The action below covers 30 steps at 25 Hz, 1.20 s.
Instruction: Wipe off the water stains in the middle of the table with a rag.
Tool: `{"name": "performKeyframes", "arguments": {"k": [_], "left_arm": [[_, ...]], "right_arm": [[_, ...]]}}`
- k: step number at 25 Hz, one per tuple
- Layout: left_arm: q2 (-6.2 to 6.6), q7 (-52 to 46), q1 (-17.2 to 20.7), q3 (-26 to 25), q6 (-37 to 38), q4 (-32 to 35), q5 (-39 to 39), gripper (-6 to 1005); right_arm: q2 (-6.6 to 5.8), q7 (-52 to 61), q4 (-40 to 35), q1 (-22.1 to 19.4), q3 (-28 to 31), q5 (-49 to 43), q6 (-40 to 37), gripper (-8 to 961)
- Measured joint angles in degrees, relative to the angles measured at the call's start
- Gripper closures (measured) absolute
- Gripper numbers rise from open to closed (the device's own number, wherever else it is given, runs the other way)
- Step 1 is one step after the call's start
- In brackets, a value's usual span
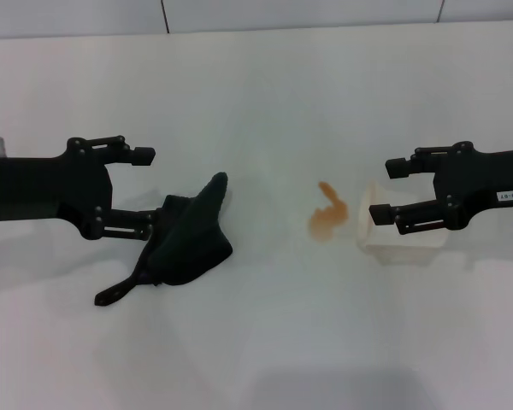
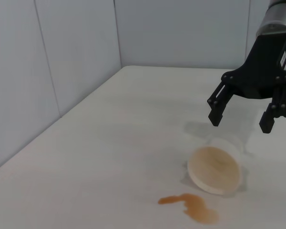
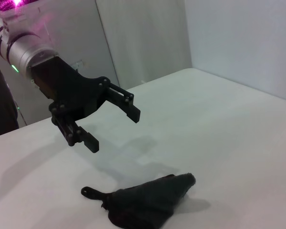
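Note:
The water stains (image 1: 327, 218) are a small orange-brown blotch on the white table (image 1: 256, 102), right of centre; they also show in the left wrist view (image 2: 190, 205). The black rag (image 1: 188, 239) lies crumpled left of centre, and also shows in the right wrist view (image 3: 143, 202). My left gripper (image 1: 150, 190) is open and empty, hovering just left of and above the rag; the right wrist view shows it (image 3: 112, 129) clear of the cloth. My right gripper (image 1: 385, 190) is open and empty, hovering over a tipped cup; the left wrist view shows it (image 2: 240, 121).
A white cup (image 1: 402, 231) lies on its side just right of the stain, its mouth toward the stain (image 2: 214, 169). Grey wall panels (image 1: 239, 13) stand along the table's far edge.

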Motion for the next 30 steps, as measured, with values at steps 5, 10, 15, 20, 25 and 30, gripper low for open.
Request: {"name": "performKeyframes", "arguments": {"k": [5,10,15,20,25,30], "left_arm": [[-0.04,0.0,0.0,0.0,0.0,0.0,0.0,134],[-0.07,0.0,0.0,0.1,0.1,0.0,0.0,134],[-0.08,0.0,0.0,0.1,0.1,0.0,0.0,134],[0.02,0.0,0.0,0.1,0.1,0.0,0.0,134],[0.18,0.0,0.0,0.1,0.1,0.0,0.0,134],[0.07,0.0,0.0,0.2,0.1,0.0,0.0,134]], "right_arm": [[0.00,1.1,0.1,0.0,0.4,0.1,0.1,126],[0.00,1.4,-0.2,-0.1,0.8,0.2,-0.1,120],[0.00,1.5,-0.2,-0.1,0.9,0.2,-0.1,118],[-0.07,1.5,-1.1,0.0,0.6,-0.1,-0.5,117],[-0.31,1.5,-2.2,0.3,0.4,-1.1,-1.4,116],[-0.05,3.5,-5.1,0.6,-0.3,-7.2,-1.6,116]]}}
